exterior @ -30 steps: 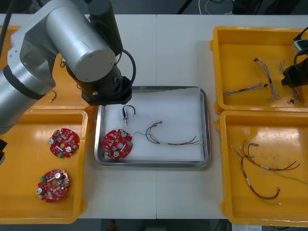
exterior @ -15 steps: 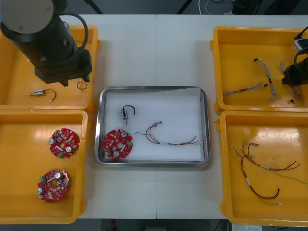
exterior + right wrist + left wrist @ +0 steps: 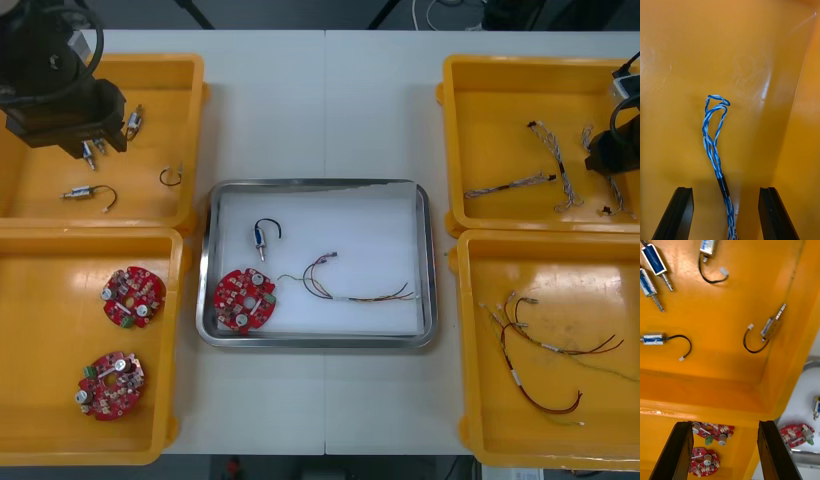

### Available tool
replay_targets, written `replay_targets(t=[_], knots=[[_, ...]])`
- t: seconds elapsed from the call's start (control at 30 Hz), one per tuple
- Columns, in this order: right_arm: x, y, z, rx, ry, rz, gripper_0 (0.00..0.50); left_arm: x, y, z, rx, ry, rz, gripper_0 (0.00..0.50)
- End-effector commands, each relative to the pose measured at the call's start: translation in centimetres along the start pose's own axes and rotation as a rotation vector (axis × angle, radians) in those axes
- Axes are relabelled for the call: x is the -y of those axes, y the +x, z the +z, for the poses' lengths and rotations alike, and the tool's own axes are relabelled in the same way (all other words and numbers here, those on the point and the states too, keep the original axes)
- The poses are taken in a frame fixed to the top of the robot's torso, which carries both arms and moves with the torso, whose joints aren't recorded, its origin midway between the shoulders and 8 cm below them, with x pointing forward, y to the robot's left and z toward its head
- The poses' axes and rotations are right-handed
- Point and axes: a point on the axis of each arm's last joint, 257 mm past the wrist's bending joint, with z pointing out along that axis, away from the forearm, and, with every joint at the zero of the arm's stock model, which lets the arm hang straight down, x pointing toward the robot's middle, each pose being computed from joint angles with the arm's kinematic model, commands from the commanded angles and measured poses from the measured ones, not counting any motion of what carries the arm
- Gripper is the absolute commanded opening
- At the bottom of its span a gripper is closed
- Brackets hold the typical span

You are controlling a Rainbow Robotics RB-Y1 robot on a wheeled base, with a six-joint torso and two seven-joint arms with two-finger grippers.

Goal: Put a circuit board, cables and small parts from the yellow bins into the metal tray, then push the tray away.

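Left hand [image 3: 724, 425] is hovering over the far left yellow bin [image 3: 160, 100], fingers apart and empty, its arm partly covering small metal parts [image 3: 134, 121] in the front view. Right hand [image 3: 726, 191], cut off at that view's edge, is hanging spread around a twisted blue and white cable [image 3: 713, 146] in the far right bin [image 3: 500, 120]. One circuit board [image 3: 244, 298] is lying in the metal tray [image 3: 425, 260].

Light table [image 3: 270, 110], seam [image 3: 325, 120] running down its middle, dark floor [image 3: 290, 12] beyond far edge
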Motion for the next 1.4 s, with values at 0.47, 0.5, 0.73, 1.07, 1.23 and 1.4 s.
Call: replay_targets(t=[0.47, 0.5, 0.73, 1.07, 1.23, 1.4], knots=[[-1.0, 0.1, 1.2, 0.031, 0.004, 0.039, 0.500, -6.6, -5.5, 2.1, 0.062, 0.011, -0.367, 0.500], [-1.0, 0.1, 1.2, 0.029, 0.003, 0.039, 0.500, -6.9, -5.5, 2.4, 0.057, 0.010, -0.384, 0.500], [-0.9, 1.2, 1.6, 0.015, 0.000, 0.054, 0.500, -8.0, -5.4, 4.0, 0.040, 0.018, -0.475, 0.500], [-1.1, 1.7, 1.9, 0.010, -0.008, 0.066, 0.108, -9.0, -4.9, 7.8, 0.057, 0.035, -0.538, 0.500], [-1.3, 1.8, 2.0, 0.010, -0.015, 0.067, 0.000, -8.7, -4.4, 9.7, 0.055, 0.021, -0.542, 0.500], [-1.1, 1.8, 1.9, 0.009, -0.011, 0.065, 0.000, -8.8, -3.9, 11.7, 0.041, 0.029, -0.582, 0.500]])
